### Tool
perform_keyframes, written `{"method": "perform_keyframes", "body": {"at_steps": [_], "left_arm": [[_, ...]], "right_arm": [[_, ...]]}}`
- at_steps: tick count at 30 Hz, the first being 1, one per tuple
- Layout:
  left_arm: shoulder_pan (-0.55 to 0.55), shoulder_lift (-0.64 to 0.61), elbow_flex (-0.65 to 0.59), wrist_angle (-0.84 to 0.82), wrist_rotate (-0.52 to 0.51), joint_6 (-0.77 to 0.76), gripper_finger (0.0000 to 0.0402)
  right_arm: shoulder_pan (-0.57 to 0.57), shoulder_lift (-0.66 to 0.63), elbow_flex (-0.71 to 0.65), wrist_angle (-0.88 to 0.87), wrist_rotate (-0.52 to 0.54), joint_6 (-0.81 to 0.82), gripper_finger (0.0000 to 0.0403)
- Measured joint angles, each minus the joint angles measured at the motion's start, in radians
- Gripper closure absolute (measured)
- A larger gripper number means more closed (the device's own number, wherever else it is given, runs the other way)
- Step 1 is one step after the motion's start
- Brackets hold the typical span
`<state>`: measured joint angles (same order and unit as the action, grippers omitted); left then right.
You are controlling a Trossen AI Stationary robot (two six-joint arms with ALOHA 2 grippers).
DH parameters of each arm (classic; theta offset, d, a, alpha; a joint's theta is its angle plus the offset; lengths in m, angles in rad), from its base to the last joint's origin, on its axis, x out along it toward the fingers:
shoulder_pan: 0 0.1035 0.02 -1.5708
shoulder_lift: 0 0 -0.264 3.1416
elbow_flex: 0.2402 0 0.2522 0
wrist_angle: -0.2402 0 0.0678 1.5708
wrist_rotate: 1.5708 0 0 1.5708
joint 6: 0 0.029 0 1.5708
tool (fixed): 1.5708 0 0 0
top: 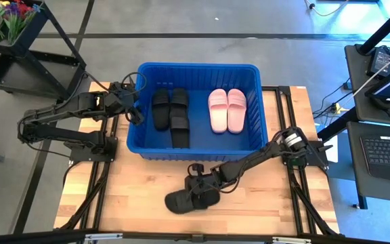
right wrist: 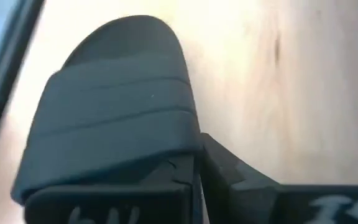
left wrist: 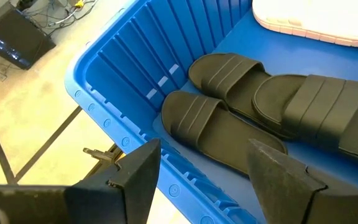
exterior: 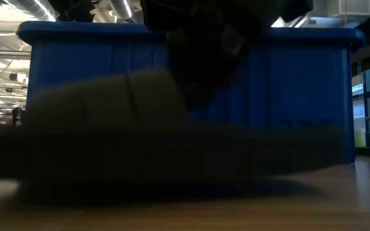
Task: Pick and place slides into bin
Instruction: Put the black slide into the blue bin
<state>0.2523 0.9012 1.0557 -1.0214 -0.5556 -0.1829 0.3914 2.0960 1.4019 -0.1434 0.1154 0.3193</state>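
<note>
- Black slide (top: 181, 201): lies on the bench (top: 127, 203) just outside the blue bin (top: 198, 150), at its near wall.
- Handling, as judged: light, flexible foam; grip the strap edge.
- Right pincer (top: 196, 191): clamped on that slide's strap.
- Left pincer (left wrist: 204, 180): fingers apart, above the bin's left rim.
- Low view: slide blocks nearly everything; contact point hidden.

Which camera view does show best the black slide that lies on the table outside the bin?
The right wrist view shows the black slide best: its ribbed strap fills the frame, with the right tool shut on it. The high view shows it small beside the blue bin. The low view gives only a dark blur. The left wrist view misses it.
</note>
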Motion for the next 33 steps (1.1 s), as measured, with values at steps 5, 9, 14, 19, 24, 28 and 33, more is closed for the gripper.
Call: {"method": "perform_keyframes", "body": {"at_steps": [5, 9, 14, 19, 24, 28, 33], "left_arm": [[0.000, 0.000, 0.000, 0.000, 0.000, 0.000, 0.0173], [0.000, 0.000, 0.000, 0.000, 0.033, 0.001, 0.0173], [0.000, -0.019, 0.064, -0.006, 0.090, 0.001, 0.0173], [0.000, -0.062, 0.198, -0.001, 0.180, -0.012, 0.0173], [0.000, -0.097, 0.329, 0.002, 0.317, -0.069, 0.0173], [0.000, -0.122, 0.368, 0.005, 0.384, -0.070, 0.0173], [-0.001, -0.131, 0.367, 0.000, 0.399, -0.070, 0.0173]], "right_arm": [[-0.002, 0.001, 0.083, -0.006, -0.012, 0.004, 0.0392], [-0.003, 0.001, 0.216, -0.127, -0.009, -0.052, 0.0392], [-0.001, 0.001, 0.447, -0.426, 0.087, -0.116, 0.0392], [-0.014, 0.000, 0.695, -0.714, 0.222, -0.116, 0.0392], [-0.052, 0.000, 0.908, -0.924, 0.374, -0.107, 0.0392], [-0.108, -0.033, 0.936, -0.885, 0.425, -0.135, 0.0392], [-0.233, -0.046, 0.940, -0.882, 0.444, -0.141, 0.0392]]}}
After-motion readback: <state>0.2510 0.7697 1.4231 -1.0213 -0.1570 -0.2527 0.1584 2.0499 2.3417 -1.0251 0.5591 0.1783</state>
